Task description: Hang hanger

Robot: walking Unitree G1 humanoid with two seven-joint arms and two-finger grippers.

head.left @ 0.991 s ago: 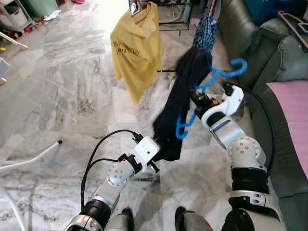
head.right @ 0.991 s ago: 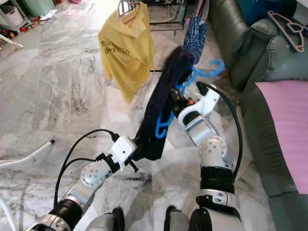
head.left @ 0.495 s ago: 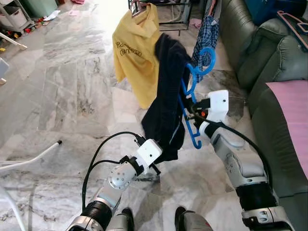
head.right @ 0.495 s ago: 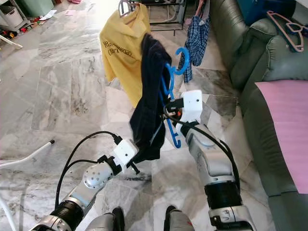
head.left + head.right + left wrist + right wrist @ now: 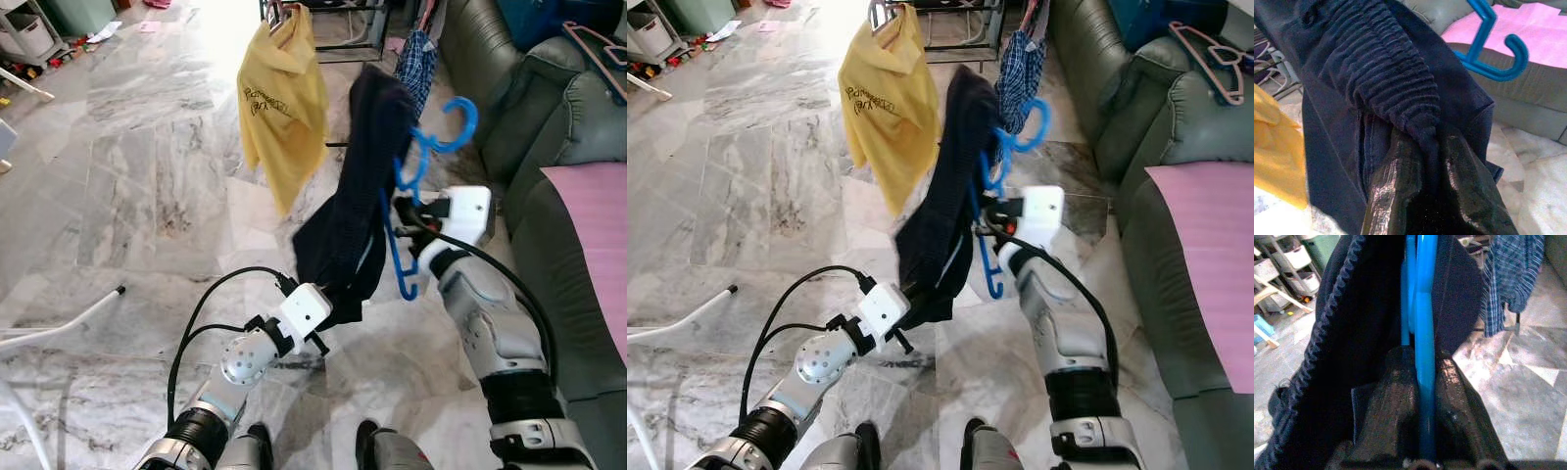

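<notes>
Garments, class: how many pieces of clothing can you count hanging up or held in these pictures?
3. A yellow shirt and a blue checked garment hang on the rack; the dark garment is on the blue hanger, held by both grippers. Others may be hidden.

Grey-veined marble floor [image 5: 147, 176] underfoot, big polished tiles, and bright light washing it out at the far end. Along the right side, a dark green leather sofa [image 5: 509, 108] with a pink cloth [image 5: 593, 225] spread over its near seat, and a pink hanger [image 5: 1205, 49] lying on the backrest. Straight ahead, a dark metal clothes rack [image 5: 343, 29]: a yellow shirt [image 5: 279, 108] hangs from it, and a blue checked garment [image 5: 1019, 69] beside that. Far left corner, white storage shelves [image 5: 24, 34]. A white pole [image 5: 69, 318] lies across the floor at the near left.
</notes>
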